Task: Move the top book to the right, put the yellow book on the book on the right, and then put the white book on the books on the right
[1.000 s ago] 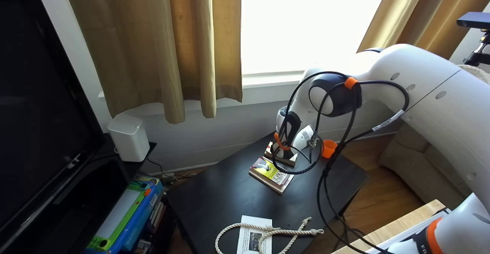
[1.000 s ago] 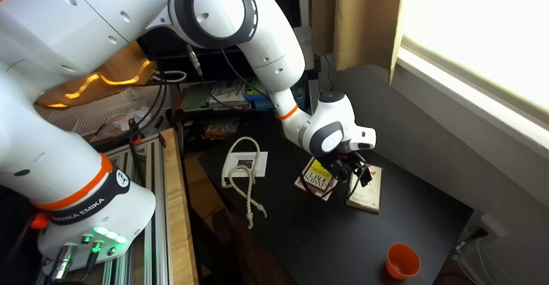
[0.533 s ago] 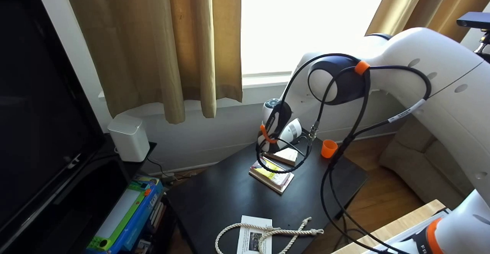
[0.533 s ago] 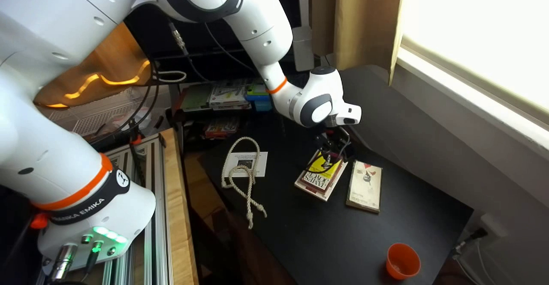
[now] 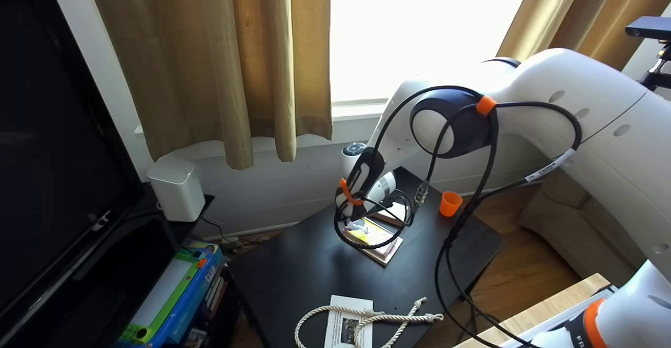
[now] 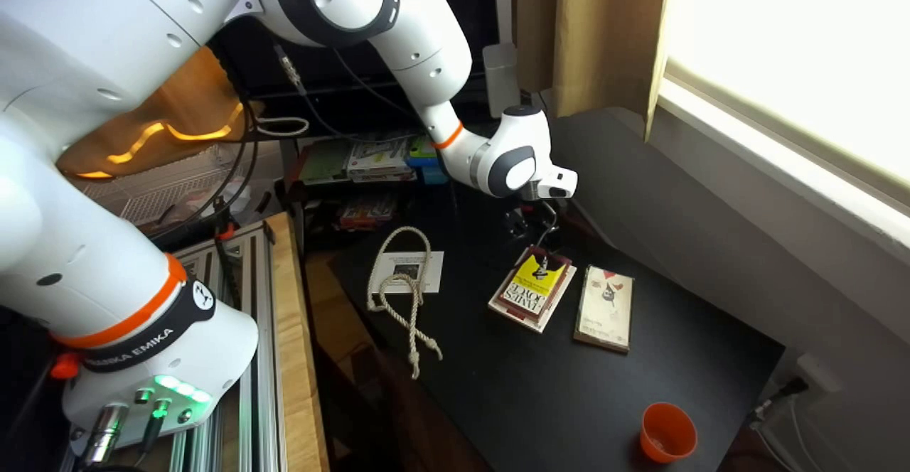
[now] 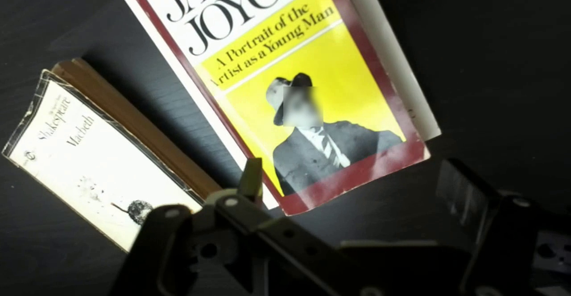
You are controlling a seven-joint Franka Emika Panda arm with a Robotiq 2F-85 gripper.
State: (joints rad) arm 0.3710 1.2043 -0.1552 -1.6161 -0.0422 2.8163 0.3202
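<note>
The gripper (image 7: 350, 178) is held with fingers spread apart, near the lower edge of the yellow book (image 7: 352, 86), which is stacked on the white book (image 7: 392, 57). Beside them, the Macbeth book (image 7: 107, 153) is laid on the black table (image 7: 499, 64).

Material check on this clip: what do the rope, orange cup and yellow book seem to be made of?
Rope: matte fibre, possibly cotton, going by its pale twisted strands.
Orange cup: probably smooth plastic, given its even, bright colour.
Yellow book: likely paper with a glossy card cover, judging by pale glare in the wrist view.
</note>
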